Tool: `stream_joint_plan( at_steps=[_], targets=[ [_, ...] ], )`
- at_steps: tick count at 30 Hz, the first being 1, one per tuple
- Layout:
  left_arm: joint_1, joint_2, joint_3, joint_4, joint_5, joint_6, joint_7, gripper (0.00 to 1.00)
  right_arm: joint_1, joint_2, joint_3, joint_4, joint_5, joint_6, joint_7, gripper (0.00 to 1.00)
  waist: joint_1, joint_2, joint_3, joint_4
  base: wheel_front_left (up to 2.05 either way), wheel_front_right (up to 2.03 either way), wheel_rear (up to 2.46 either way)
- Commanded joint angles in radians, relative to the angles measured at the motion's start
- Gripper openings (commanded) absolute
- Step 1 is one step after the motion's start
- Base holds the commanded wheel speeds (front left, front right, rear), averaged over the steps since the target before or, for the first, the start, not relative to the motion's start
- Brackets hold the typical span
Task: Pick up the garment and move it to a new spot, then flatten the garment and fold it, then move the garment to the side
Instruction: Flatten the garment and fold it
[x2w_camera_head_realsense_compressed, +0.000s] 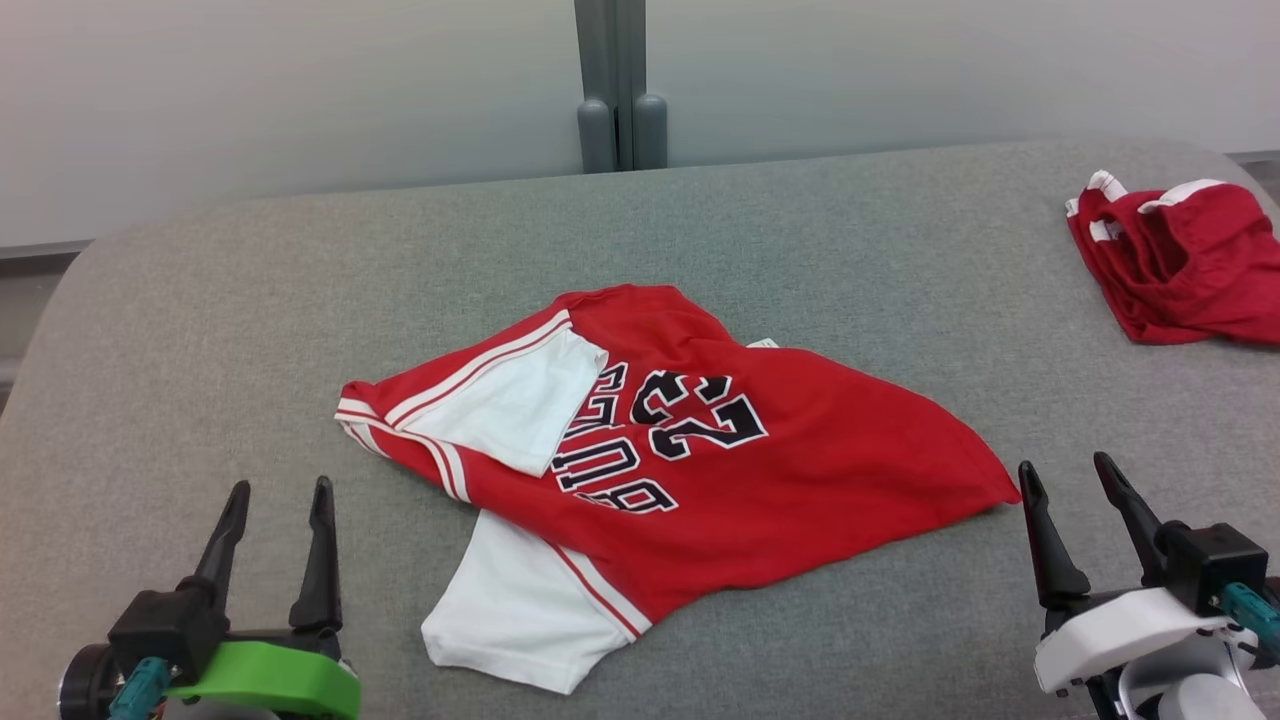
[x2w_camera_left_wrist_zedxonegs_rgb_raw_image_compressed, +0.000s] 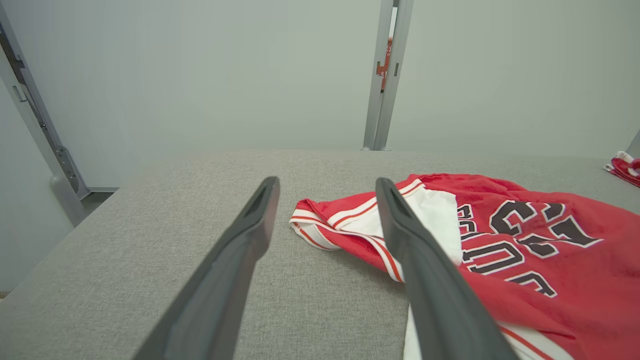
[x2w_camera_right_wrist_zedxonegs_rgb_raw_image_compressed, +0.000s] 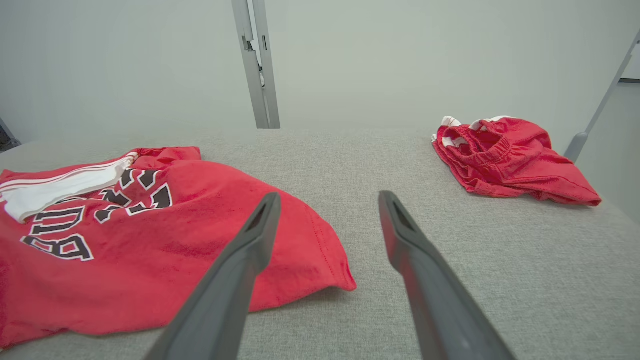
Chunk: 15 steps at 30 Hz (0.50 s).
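The garment (x2w_camera_head_realsense_compressed: 700, 470) is a red jersey with white sleeves and black lettering, lying rumpled in the middle of the grey table (x2w_camera_head_realsense_compressed: 250, 330). It also shows in the left wrist view as the garment (x2w_camera_left_wrist_zedxonegs_rgb_raw_image_compressed: 525, 250) and in the right wrist view as the garment (x2w_camera_right_wrist_zedxonegs_rgb_raw_image_compressed: 150, 235). My left gripper (x2w_camera_head_realsense_compressed: 280, 495) stands open near the table's front left, short of the jersey's striped sleeve, with nothing between its fingers. My right gripper (x2w_camera_head_realsense_compressed: 1065, 475) stands open at the front right, just beside the jersey's right hem corner, and holds nothing.
A second red cloth with white trim (x2w_camera_head_realsense_compressed: 1180, 260) lies bunched at the table's far right edge, also seen as the red cloth (x2w_camera_right_wrist_zedxonegs_rgb_raw_image_compressed: 505, 155). A grey post (x2w_camera_head_realsense_compressed: 620, 90) stands behind the table against a pale wall. Bare table lies on the left and at the back.
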Motion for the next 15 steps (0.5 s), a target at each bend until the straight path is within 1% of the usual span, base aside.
stream_joint_plan(
  at_steps=[1, 7, 15],
  targets=[
    [0.029, -0.006, 0.024, -0.023, 0.021, 0.008, 0.001, 1.0, 0.033, 0.01, -0.015, -0.029, -0.007, -0.001, 0.0, 1.0, 0.0, 0.0, -0.025, -0.007, 0.0, 0.0, 0.0],
    [0.094, -0.021, 0.085, -0.095, 0.054, 0.003, 0.0, 1.0, 0.109, 0.042, -0.055, -0.122, -0.029, -0.001, 0.0, 1.0, 0.0, 0.0, -0.038, -0.01, 0.0, 0.0, 0.0],
    [0.146, -0.045, 0.116, -0.138, 0.086, -0.009, 0.0, 1.0, 0.151, 0.06, -0.075, -0.174, -0.047, -0.001, 0.0, 1.0, 0.0, 0.0, -0.044, 0.003, 0.0, 0.0, 0.0]
  ],
)
